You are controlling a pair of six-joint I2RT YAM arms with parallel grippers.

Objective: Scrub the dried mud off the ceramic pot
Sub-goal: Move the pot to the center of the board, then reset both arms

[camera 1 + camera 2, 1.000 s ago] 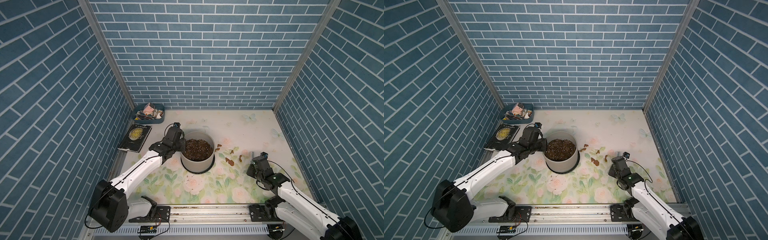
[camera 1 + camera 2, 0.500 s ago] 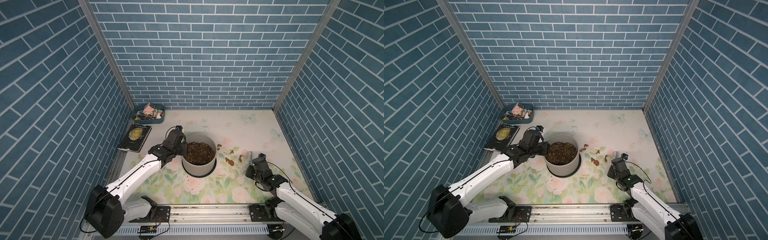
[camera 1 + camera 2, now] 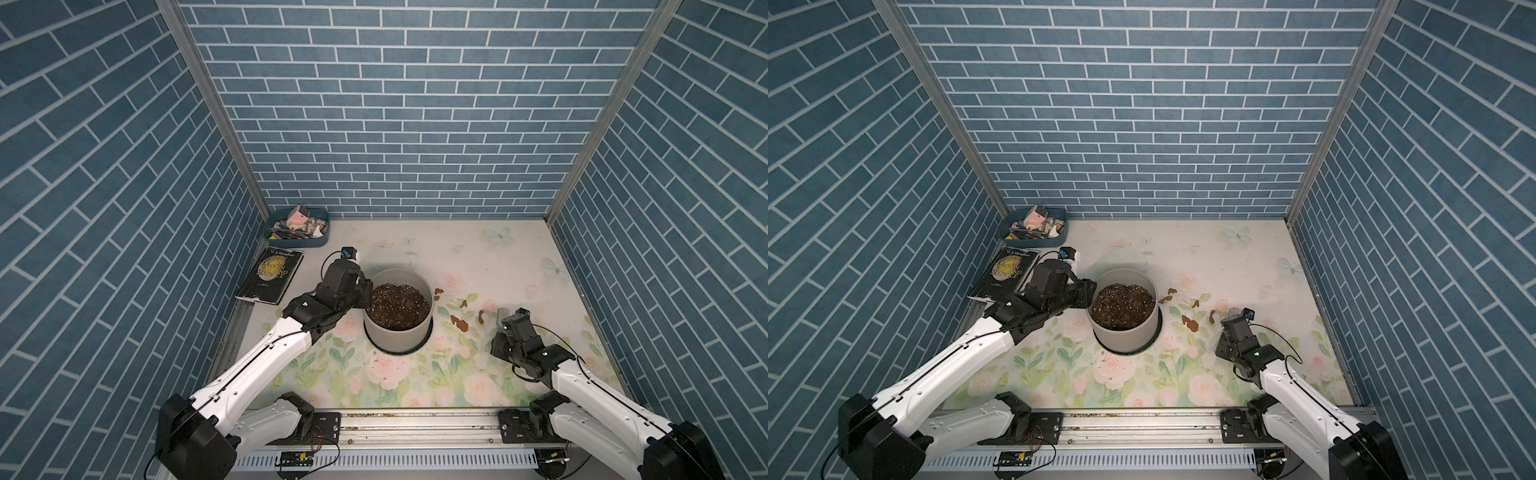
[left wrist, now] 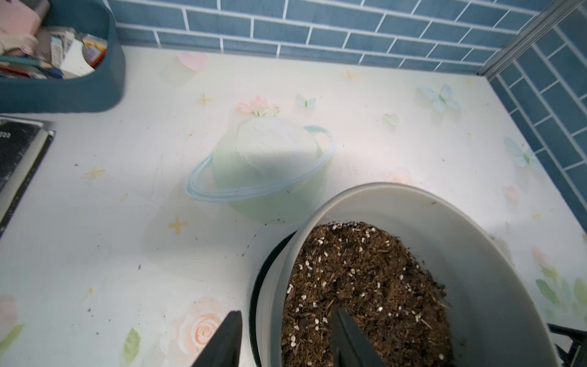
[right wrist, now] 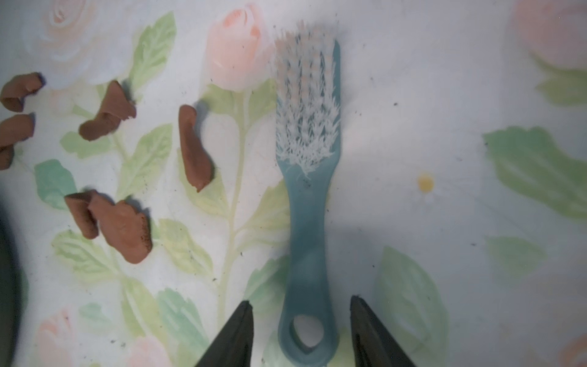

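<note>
Teal scrub brush (image 5: 309, 222) just lying flat on the flowery table (image 5: 444, 95), bristles up. The right tool (image 5: 301, 305) sits spread around the handle's end, not touching it. Chunks of dried mud (image 5: 117, 225) are scattered beside the brush.

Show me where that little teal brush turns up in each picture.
Both top views: the teal brush lies on the mat, right of the ceramic pot.
Left wrist: not in it.
Right wrist: mid-picture, handle between the fingers of the open right hand.
Shared landmark: the dried mud flakes beside it, toward the pot.
</note>
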